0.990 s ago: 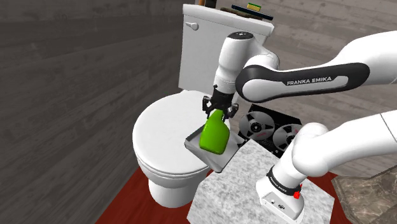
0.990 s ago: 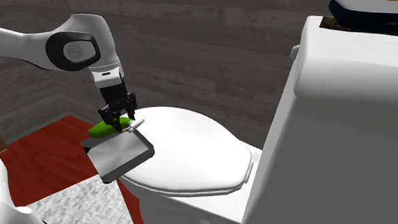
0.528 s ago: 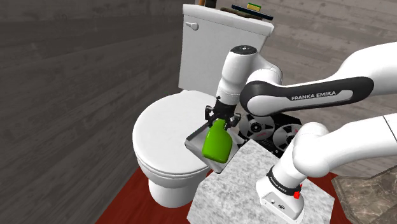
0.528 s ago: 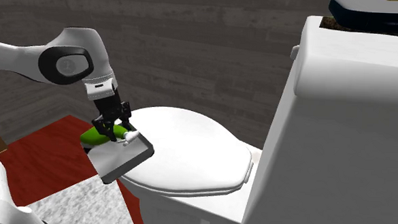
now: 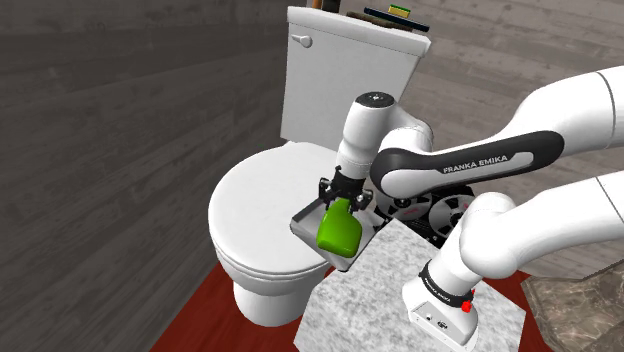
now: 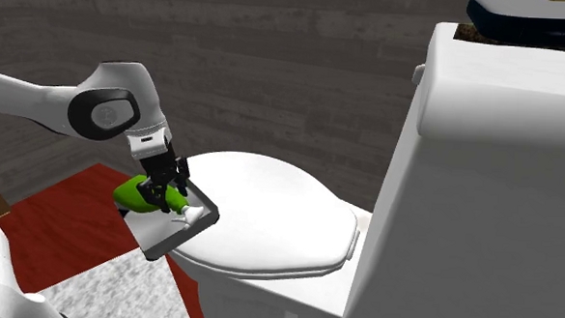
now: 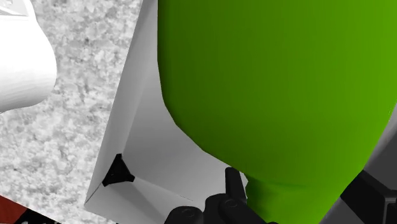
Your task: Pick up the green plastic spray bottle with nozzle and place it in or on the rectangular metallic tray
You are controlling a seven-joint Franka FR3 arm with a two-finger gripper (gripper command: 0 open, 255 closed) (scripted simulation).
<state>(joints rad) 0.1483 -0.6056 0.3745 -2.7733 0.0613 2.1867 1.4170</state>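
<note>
Clerk: Shoulder view, entries?

Checker: One spray bottle, bright green, smooth plastic, rounded shoulders. It is tipped well over, nearly lying, with its body over the tray. The tray is rectangular, shallow and pale grey like metal. It sits on a corner of the desk, a grey-white speckled stone top, just beside the toilet lid, a glossy white oval. One end effector, black, closed around the bottle's neck.

Clerk: Second exterior view?

Checker: Same spray bottle, tilted over the tray, its white nozzle towards the toilet lid. The end effector is clamped just behind that nozzle. Whether the body touches the tray floor, I cannot tell.

Clerk: Wrist view?

Checker: The spray bottle is broad in the body and tapers to a narrow neck clasped between the black fingers. A tray wall and corner lie beneath it, with the speckled desk alongside.

Clerk: Handling notes?

Checker: Judged light and likely hollow, with a stiff, slick shell. The neck is the sound hold, since the taper under the nozzle should stop it sliding. The body looks too wide and slippery for these fingers. The nozzle is probably the only fragile part.
</note>
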